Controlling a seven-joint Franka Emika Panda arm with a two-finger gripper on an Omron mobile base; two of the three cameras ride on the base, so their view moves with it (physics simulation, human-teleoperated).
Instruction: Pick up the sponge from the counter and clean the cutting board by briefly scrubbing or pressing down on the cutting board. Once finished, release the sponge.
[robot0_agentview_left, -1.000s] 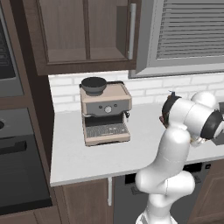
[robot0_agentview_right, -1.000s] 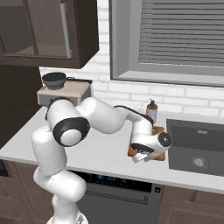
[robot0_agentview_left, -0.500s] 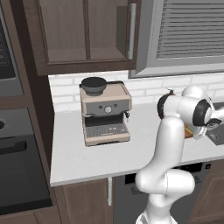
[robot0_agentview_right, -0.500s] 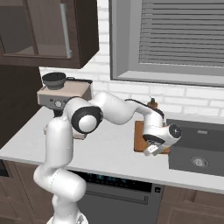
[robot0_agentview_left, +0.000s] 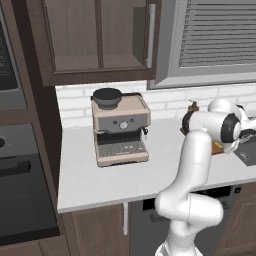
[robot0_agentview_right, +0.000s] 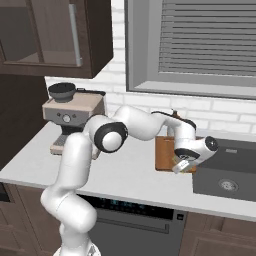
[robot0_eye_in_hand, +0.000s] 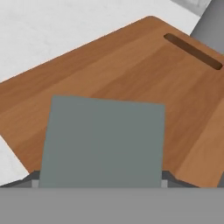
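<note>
My tool (robot0_agentview_right: 182, 166) is clamped on the sponge (robot0_eye_in_hand: 103, 142), grey face up over the cutting board (robot0_eye_in_hand: 131, 70), its slot at 1 o'clock, ready to scrub.

White brick wall (robot0_agentview_right: 125, 97), shuttered window (robot0_agentview_right: 210, 42), dark wood cabinets (robot0_agentview_left: 95, 37).

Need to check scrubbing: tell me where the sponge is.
In the hand view, the sponge sits in the pincer, over the cutting board, beside the sink.
</note>
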